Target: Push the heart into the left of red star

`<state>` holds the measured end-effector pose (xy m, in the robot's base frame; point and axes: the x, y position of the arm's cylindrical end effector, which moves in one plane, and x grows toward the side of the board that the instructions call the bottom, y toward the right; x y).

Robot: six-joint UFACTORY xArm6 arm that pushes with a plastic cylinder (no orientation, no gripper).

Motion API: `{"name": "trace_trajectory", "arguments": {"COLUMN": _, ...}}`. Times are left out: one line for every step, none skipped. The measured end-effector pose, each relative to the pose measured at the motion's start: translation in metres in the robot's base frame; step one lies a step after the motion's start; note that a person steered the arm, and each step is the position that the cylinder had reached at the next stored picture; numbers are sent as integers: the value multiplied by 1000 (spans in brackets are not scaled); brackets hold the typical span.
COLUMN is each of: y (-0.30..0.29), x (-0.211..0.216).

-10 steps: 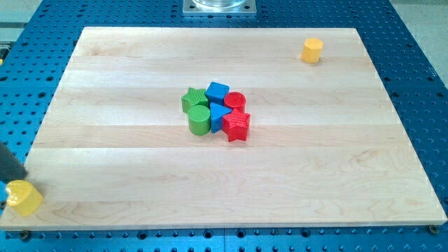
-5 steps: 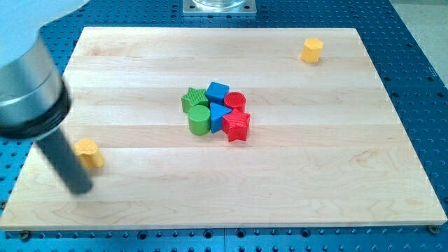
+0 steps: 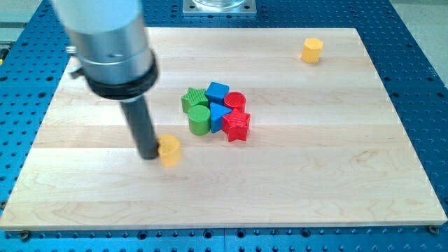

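The yellow heart [image 3: 169,150] lies on the wooden board, below and left of the central cluster. My tip [image 3: 148,155] stands just left of it, touching its left side. The red star [image 3: 237,126] sits at the cluster's lower right, well to the right of the heart. The green cylinder [image 3: 199,120] and blue triangle [image 3: 220,115] lie to the star's left, between it and the heart.
The cluster also holds a green star [image 3: 193,99], a blue cube [image 3: 218,92] and a red cylinder [image 3: 235,102]. A yellow hexagonal block [image 3: 312,50] sits near the board's top right corner. The arm's grey body [image 3: 108,42] rises at the view's upper left.
The heart has been pushed from the board's bottom left corner up and to the right, towards the cluster. My tip has followed behind it on its left side.
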<state>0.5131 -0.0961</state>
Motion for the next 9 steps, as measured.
{"name": "trace_trajectory", "arguments": {"y": -14, "x": 25}}
{"name": "trace_trajectory", "arguments": {"y": 9, "x": 45}}
{"name": "trace_trajectory", "arguments": {"y": 63, "x": 28}}
{"name": "trace_trajectory", "arguments": {"y": 86, "x": 23}}
{"name": "trace_trajectory", "arguments": {"y": 46, "x": 49}}
{"name": "trace_trajectory", "arguments": {"y": 21, "x": 44}}
{"name": "trace_trajectory", "arguments": {"y": 21, "x": 20}}
{"name": "trace_trajectory", "arguments": {"y": 15, "x": 1}}
{"name": "trace_trajectory", "arguments": {"y": 17, "x": -7}}
